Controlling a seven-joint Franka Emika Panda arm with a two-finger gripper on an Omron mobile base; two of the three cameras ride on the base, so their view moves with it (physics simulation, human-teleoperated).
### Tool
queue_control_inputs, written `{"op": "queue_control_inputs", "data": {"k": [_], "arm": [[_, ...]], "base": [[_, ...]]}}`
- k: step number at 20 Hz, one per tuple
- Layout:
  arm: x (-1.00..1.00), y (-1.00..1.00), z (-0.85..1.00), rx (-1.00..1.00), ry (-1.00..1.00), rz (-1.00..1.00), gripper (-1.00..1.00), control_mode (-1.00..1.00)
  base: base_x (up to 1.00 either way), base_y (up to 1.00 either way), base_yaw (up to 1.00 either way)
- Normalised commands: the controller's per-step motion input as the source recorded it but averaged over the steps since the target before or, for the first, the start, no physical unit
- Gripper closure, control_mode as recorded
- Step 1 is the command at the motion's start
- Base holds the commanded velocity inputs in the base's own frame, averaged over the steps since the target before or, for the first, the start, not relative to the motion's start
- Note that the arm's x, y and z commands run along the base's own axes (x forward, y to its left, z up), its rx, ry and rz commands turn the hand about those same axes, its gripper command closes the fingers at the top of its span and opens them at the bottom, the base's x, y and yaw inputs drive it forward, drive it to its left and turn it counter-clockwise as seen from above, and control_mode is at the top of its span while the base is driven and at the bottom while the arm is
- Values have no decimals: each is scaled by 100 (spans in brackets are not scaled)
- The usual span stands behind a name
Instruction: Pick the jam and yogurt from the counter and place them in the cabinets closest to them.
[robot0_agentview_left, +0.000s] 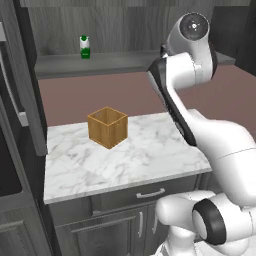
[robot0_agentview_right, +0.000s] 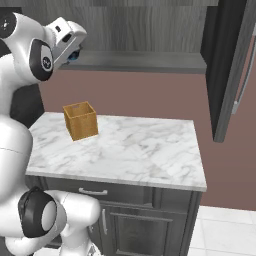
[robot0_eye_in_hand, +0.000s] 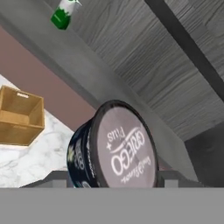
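One yogurt (robot0_eye_in_hand: 118, 151): round tub, dark blue-black wall, flat grey lid w/ dark rim, white lettering "GRIEGO Plus" legible in hand view. Lying on its side, lid toward camera, held in mid-air off the counter (robot0_eye_in_hand: 39, 157), at shelf height and in front of the cabinets' shelf (robot0_eye_in_hand: 87, 70). Seen in right base view as a small dark blue sliver (robot0_agentview_right: 76, 56) at the end of the hand.

Gripper (robot0_agentview_right: 74, 52): pinched on the tub; grey finger parts flanking both sides of it low in hand view. Raised at shelf height, near shelf's front edge, per right base view.

Cabinets (robot0_agentview_left: 110, 62): dark grey wood-grain back panel, flat grey matte shelf (robot0_agentview_right: 140, 61).

One green-and-white bottle (robot0_agentview_left: 85, 47) (robot0_eye_in_hand: 63, 15): small, upright on shelf, well apart from the tub; white upper part, green base.

One wooden box (robot0_agentview_left: 107, 127) (robot0_agentview_right: 80, 120) (robot0_eye_in_hand: 19, 116): open-top, square, light brown grain, standing on counter toward its back-left part.

Counter (robot0_agentview_left: 150, 155) (robot0_agentview_right: 140, 150): white marble-look slab, grey veins, glossy; dark grey cupboards w/ metal bar handles (robot0_agentview_left: 150, 192) beneath.

Wall (robot0_agentview_left: 100, 95) betw. counter and shelf: plain matte mauve.
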Motion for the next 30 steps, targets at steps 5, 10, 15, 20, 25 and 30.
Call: {"op": "queue_control_inputs", "data": {"k": [5,10,15,20,25,30], "arm": [[23,12,-8,-10,-2,-7,100,-100],[37,6,-1,-6,0,-5,100,-100],[38,0,0,-2,2,-1,100,-100],[33,0,0,-1,5,0,100,-100],[42,4,-1,-6,7,0,100,-100],[36,12,-13,-11,1,0,100,-100]], "base": [[0,0,0],[0,0,0],[0,0,0],[0,0,0],[0,0,0],[0,0,0]]}}
